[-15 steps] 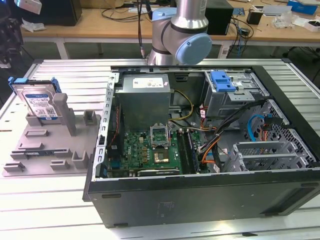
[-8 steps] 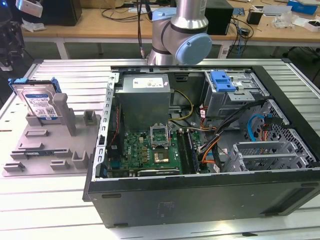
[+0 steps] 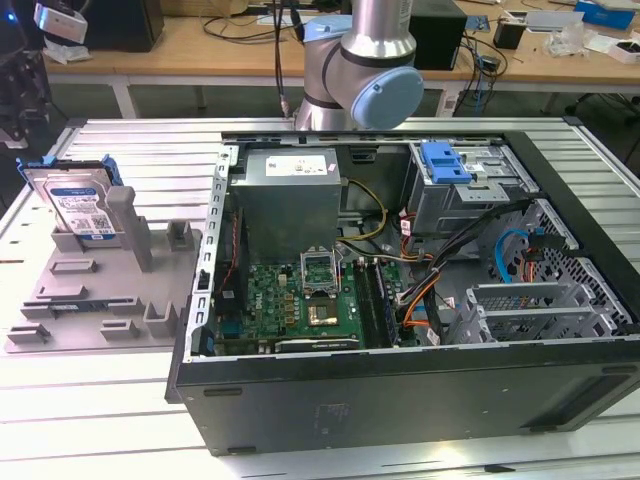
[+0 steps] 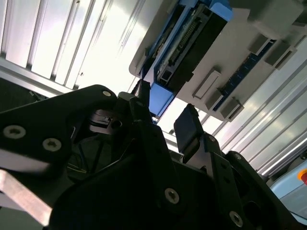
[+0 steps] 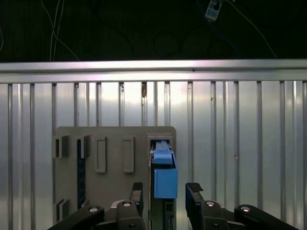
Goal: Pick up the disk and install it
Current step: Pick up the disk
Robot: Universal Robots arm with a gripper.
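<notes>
The disk (image 3: 80, 205), a silver drive with a white-and-blue label in a blue carrier, stands on edge in a slot of the grey fixture (image 3: 100, 290) at the exterior view's left. In both wrist views I look down on it edge-on, with the disk (image 5: 163, 172) lined up in the gap between my black fingers. My gripper (image 5: 165, 189) is open and just above the disk (image 4: 187, 43), apart from it. The gripper (image 4: 165, 108) holds nothing.
An open computer case (image 3: 570, 400) lies on the slatted metal table (image 3: 120, 420), to the exterior view's right of the fixture. Inside are a grey power-supply box (image 3: 285, 195), a motherboard (image 3: 300, 300), cables and a drive cage with a bare blue bracket (image 3: 445, 165). The arm's base (image 3: 360, 70) stands behind the case.
</notes>
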